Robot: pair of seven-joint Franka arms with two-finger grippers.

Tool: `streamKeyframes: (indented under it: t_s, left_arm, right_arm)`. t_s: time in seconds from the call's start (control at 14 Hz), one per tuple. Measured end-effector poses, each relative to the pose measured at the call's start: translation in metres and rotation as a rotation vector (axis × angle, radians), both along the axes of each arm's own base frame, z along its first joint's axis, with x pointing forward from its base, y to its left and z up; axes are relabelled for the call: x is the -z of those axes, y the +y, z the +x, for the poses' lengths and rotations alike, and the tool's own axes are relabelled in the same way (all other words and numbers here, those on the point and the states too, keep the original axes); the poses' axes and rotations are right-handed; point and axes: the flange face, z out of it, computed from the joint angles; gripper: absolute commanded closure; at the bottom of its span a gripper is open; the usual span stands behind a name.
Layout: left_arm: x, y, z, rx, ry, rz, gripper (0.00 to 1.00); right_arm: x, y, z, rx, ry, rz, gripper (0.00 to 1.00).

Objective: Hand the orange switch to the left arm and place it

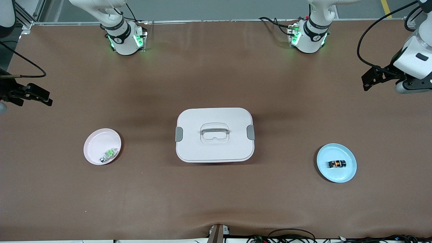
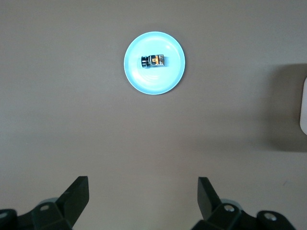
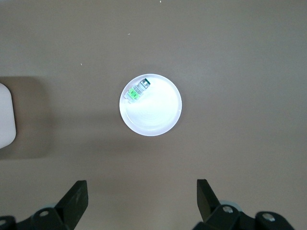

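Nearest my front camera I count two small round plates. The pale blue round plate (image 1: 347, 170) sits toward the left arm's end of the table, and on it lies the one orange switch (image 1: 336, 164), a tiny blocky black part with an orange middle, resting near the plate's centre. The pale pink round plate (image 1: 96, 143) sits toward the right arm's end and carries one small green-and-clear component (image 1: 108, 155) with a silver end, close to the rim.

Between the two plates, slightly farther from the camera, stands the single large white rounded-rectangular plastic box (image 1: 215, 135), lid on, with one grey handle and two grey side clips.

Farther still, I see two grippers, both up in the air over bare brown table (image 1: 216, 67). The left gripper (image 1: 369, 79) hangs at its end of the table with its fingers (image 2: 76, 194) spread wide and nothing between them. The right gripper (image 1: 37, 96) hangs at its own end, fingers (image 3: 76, 196) equally wide apart and holding nothing.
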Motion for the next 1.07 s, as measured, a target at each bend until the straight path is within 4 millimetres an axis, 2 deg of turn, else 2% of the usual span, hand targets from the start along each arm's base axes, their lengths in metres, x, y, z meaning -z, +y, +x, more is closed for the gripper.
streamKeyframes:
  t_s: [0.78, 1.07]
  left_arm:
    - [-0.004, -0.003, -0.005, 0.007, 0.009, 0.0, 0.0]
    - [-0.003, -0.002, -0.01, 0.073, 0.058, -0.056, 0.0]
  right_arm:
    - [-0.002, -0.001, -0.001, 0.002, -0.004, -0.004, 0.0]
    - [-0.011, 0.0, -0.002, 0.001, -0.019, -0.005, 0.0]
